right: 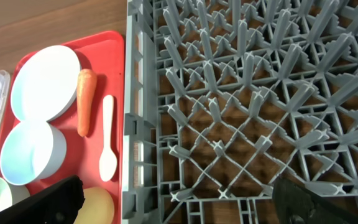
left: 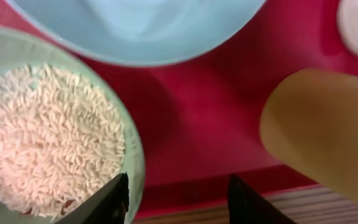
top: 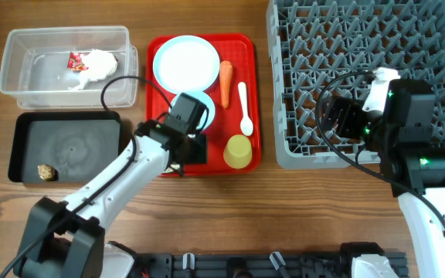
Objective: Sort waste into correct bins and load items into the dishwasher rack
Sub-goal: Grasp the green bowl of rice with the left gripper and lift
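Over the dishwasher rack [top: 439, 31] the right gripper [right: 178, 185] hangs spread and empty; on the red tray [top: 238, 48] the left gripper [left: 178, 180] — spread astride the rice bowl [left: 135, 158] rim — could tip it when closing, bumping the yellow cup [left: 328, 130] or spilling rice [left: 48, 137].

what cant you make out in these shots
rice bowl: overhead, mostly hidden under the left arm
yellow cup: left wrist view, blurred, cut off by the right edge
wrapper print: overhead, too small to read
brown lump in the black tray: overhead, too small to identify
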Robot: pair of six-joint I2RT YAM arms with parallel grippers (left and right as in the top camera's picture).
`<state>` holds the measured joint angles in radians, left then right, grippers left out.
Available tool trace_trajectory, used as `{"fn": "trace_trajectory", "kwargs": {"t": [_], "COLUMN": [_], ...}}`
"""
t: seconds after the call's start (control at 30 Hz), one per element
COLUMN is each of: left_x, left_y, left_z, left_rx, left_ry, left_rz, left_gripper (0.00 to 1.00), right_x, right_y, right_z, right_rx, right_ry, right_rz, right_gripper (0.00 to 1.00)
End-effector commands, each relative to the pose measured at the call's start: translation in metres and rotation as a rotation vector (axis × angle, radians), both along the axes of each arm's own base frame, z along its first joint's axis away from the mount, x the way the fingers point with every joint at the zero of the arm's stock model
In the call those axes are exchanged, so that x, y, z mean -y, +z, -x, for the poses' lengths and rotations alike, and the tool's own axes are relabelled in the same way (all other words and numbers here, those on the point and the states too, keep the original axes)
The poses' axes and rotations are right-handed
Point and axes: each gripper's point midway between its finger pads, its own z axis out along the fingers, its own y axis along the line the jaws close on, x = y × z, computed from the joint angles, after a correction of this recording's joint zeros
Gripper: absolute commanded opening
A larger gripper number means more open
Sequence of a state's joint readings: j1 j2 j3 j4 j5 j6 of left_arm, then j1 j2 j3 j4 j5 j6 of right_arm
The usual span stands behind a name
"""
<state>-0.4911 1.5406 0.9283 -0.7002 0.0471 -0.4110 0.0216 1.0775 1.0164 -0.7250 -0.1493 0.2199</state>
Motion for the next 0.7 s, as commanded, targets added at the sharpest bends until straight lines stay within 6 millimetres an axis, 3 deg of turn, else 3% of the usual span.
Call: {"fn": "trace_trajectory", "kwargs": {"t": [0.0, 0.17, 0.37, 0.67], "left_x": [-0.0211, -0.0227, -0.0207, -0.0160], "left_y": [-0.0160, -0.0236, -0.0230, -0.0230], "left_z": [0.0057, 0.0040, 0.0018, 0.0072], "left_rx": [0.004, 0.028, 0.035, 0.002], "left_ry": [0.069, 0.072, 0.090, 0.117], "left_rz": [-0.094, -0.095, -0.080, -0.045], "left_gripper": [0.50, 0.41, 0.04, 0.04], "right_x": [-0.0027, -0.0027, -0.0027, -0.0026], "right_y": [0.0066, 0.0065, 0.0057, 0.0033], "right_z": [-0.0029, -0.0028, -0.0020, 0.0004], "right_rx": [0.012, 0.011, 0.006, -0.008], "right_ry": [-0.001, -0.002, -0.002, -0.002], "right_rz": [-0.024, -0.025, -0.025, -0.024], "right_gripper": [0.99, 0.99, 0.99, 0.99]}}
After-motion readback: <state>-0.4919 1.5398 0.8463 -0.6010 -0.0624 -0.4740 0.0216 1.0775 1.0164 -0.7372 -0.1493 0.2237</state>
